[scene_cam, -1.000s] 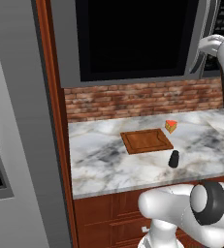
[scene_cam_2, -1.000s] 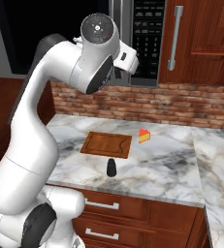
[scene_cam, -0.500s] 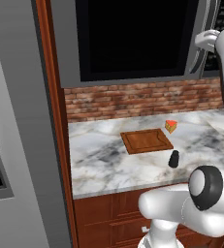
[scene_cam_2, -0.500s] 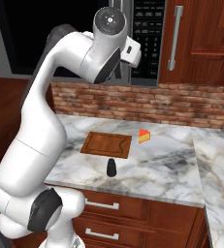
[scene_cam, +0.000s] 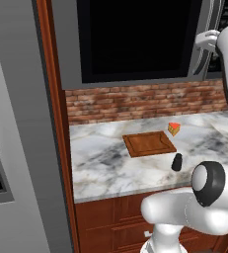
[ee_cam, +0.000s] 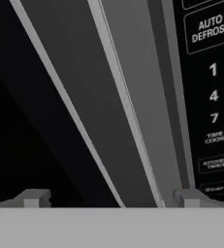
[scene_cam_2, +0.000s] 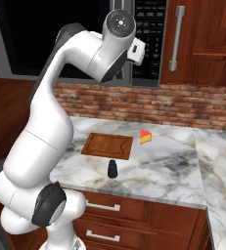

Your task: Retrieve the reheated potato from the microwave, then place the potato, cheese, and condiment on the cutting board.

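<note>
1. Your gripper (ee_cam: 111,196) stands with its jaws spread wide and nothing between them; in the hand view the two fingertips (ee_cam: 33,197) sit far apart at the bottom edge.

2. Straight ahead of the jaws, close up, runs the long silver handle (ee_cam: 133,101) of the microwave (scene_cam: 135,44). It crosses the gap between the tips on a slant. You cannot tell from that view whether either tip touches it.

3. To one side of the jaws in the hand view lies the black window door (ee_cam: 16,121); to the other lies the keypad (ee_cam: 213,97), with AUTO DEFROST and the digits 1, 4 and 7 readable.

4. The door is shut, so you cannot see what is inside the microwave; the potato is out of sight.

5. In the left base view your white hand (scene_cam: 208,40) is up at the handle, at the door's right edge.

6. Well below the jaws is the marble counter (scene_cam_2: 173,161), backed by a brick wall (scene_cam_2: 183,100).

7. The board (scene_cam_2: 107,145) lies flat on the counter with nothing on it.

8. The cheese (scene_cam_2: 145,136) sits on the counter just beside the board's far right corner, off the board.

9. The condiment (scene_cam_2: 113,168) stands upright on the counter near the board's front edge, apart from it.

10. A wooden cabinet (scene_cam_2: 202,39) with a silver bar pull hangs right of the keypad, and drawers (scene_cam_2: 119,215) sit under the counter.
</note>
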### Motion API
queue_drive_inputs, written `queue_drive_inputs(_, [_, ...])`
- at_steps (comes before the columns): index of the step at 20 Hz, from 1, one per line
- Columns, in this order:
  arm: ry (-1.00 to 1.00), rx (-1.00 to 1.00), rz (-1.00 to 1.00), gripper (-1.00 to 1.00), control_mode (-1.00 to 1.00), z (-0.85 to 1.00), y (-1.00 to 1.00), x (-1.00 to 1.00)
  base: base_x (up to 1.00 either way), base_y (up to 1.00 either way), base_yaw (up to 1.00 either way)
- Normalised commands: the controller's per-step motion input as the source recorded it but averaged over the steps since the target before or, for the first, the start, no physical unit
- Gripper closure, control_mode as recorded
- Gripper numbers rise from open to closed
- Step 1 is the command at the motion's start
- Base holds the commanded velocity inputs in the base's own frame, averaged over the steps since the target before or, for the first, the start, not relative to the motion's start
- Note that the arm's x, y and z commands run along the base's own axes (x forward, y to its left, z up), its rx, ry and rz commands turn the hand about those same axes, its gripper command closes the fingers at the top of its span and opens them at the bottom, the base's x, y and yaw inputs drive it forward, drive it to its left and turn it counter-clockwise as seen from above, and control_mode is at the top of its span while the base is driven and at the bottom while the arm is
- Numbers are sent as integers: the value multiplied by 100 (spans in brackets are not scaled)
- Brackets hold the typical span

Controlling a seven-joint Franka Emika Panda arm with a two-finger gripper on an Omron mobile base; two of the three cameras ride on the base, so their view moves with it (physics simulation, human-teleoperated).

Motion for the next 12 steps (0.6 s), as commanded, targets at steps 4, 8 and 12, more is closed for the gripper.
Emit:
queue_drive_inputs(4, [-3, 0, 2, -100, -100, -9, 0, 28, 0, 0, 0])
queue_drive_inputs(8, [0, 0, 1, -100, -100, -6, 0, 33, 0, 0, 0])
queue_drive_inputs(12, [0, 0, 1, -100, -100, -3, 0, 34, 0, 0, 0])
